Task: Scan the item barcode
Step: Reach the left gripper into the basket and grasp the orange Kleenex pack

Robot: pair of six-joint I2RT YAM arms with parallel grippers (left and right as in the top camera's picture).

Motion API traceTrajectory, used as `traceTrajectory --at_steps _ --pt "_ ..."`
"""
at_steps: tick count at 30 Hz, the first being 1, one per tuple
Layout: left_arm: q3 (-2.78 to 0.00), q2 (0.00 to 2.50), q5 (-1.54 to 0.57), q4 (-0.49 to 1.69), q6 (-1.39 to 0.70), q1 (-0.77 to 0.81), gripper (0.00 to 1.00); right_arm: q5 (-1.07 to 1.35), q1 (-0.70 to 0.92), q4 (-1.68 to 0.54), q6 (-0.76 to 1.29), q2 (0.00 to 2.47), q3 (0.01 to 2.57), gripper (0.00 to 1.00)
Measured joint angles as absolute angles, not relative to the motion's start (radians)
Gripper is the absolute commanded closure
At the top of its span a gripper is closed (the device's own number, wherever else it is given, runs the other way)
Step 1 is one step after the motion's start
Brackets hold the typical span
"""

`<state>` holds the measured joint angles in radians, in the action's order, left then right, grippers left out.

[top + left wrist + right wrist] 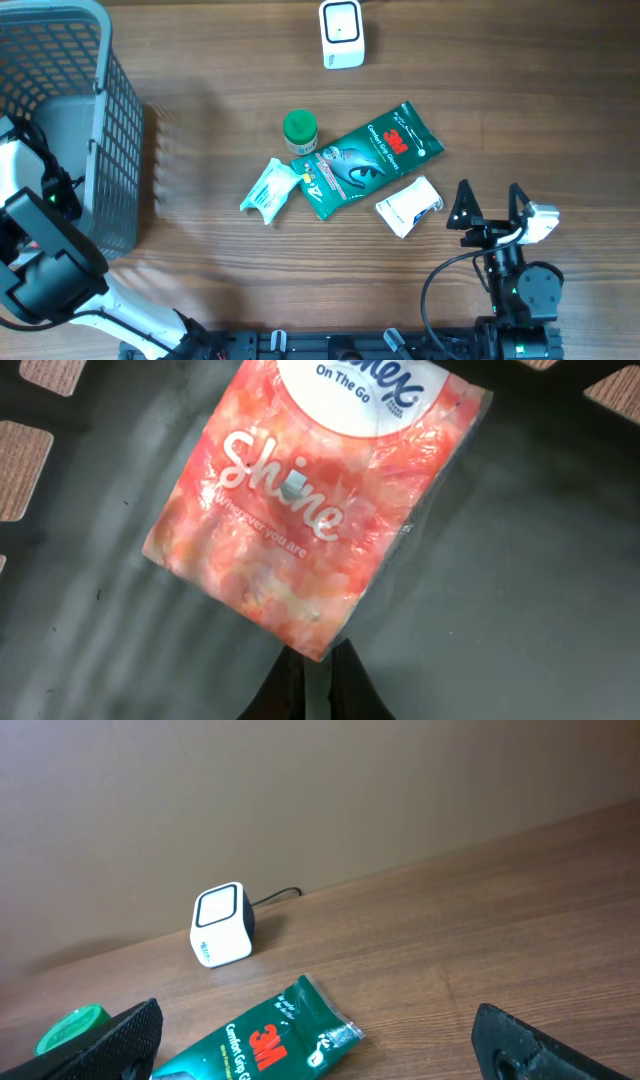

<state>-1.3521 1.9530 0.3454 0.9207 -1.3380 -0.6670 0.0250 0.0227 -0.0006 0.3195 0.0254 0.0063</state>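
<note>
A pink and orange tissue pack [310, 510] printed "Shine" lies on the grey floor of the basket [520, 580]. My left gripper [320, 660] is shut on the pack's near corner, its two dark fingertips pinching the wrapper. From overhead, the left arm [40, 230] reaches into the grey mesh basket [110, 150] and hides the pack. The white barcode scanner [342, 33] stands at the table's far edge and also shows in the right wrist view [222, 925]. My right gripper [490, 205] hangs open near the front right, holding nothing.
On the table's middle lie a green 3M pack [365, 160], a green-lidded jar [300, 130], a white and teal sachet [268, 190] and a small white packet [409, 205]. The basket's mesh walls surround the left gripper.
</note>
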Motion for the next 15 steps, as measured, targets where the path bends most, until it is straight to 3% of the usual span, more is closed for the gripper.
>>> traceTrajectory --at_steps 2,3,4,7,10,12,13,15 --pt "-1.352 1.953 0.345 0.921 -1.333 -0.667 0.96 0.025 0.023 -0.001 0.319 0.025 0.006 0.01" --pt "-1.352 1.953 0.345 0.921 -1.329 -0.667 0.88 0.025 0.023 -0.001 0.319 0.025 0.006 0.00" --pt "-1.352 1.953 0.345 0.920 -1.322 -0.667 0.69 0.025 0.023 -0.001 0.319 0.025 0.006 0.00" --pt "-1.352 1.953 0.342 0.918 -1.298 -0.664 0.38 0.025 0.023 -0.001 0.319 0.025 0.006 0.00" --pt "-1.352 1.952 0.318 0.884 -1.253 -0.662 0.32 0.025 0.023 -0.001 0.319 0.025 0.006 0.00" --pt "-1.359 1.948 0.288 0.855 -1.185 -0.662 0.20 0.025 0.023 -0.001 0.319 0.025 0.006 0.00" --pt "-1.370 1.944 0.274 0.855 -1.151 -0.661 0.09 0.025 0.022 -0.001 0.319 0.025 0.006 0.01" --pt "-1.399 1.929 0.259 0.863 -1.111 -0.660 0.07 0.025 0.023 -0.001 0.319 0.025 0.006 0.00"
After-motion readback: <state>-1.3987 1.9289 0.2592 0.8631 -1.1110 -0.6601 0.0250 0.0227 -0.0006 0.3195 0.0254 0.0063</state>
